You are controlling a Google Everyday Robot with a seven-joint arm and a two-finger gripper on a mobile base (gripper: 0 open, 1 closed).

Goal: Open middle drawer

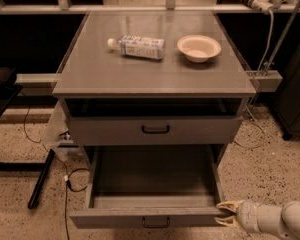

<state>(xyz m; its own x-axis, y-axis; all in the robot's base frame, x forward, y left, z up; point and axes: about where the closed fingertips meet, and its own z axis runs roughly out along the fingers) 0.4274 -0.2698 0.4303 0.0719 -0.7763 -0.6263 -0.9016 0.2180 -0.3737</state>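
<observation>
The camera view looks down on a grey metal cabinet whose flat grey counter [155,76] carries two things. A clear plastic bottle with a blue-and-white label [137,47] lies on its side towards the back left, cap end pointing left. A shallow round beige bowl [199,48] stands upright just to its right, apart from it.

Below the counter is an upper grey drawer [200,130] with a small black bar handle at its centre. It sits a little way out, with a dark gap above its front.

The middle drawer [115,217], a wide grey drawer with a plain flat front, a small black bar handle at centre and a deep grey tray, lies under that one. It stands far out from the cabinet towards the camera, so the tray's floor and side walls show.

The hand [221,213], with pale yellowish fingers [229,204] on a white rounded wrist, is at the lower right, level with the right end of the middle drawer's front. Its two fingers are spread, one above and one below that end of the front. I cannot tell whether they press on it. The white arm [282,220] runs off the right edge.

On the speckled floor [270,174] to the left of the cabinet, a black cable [70,183] curls beside a black bar [40,180] that lies slanted.
</observation>
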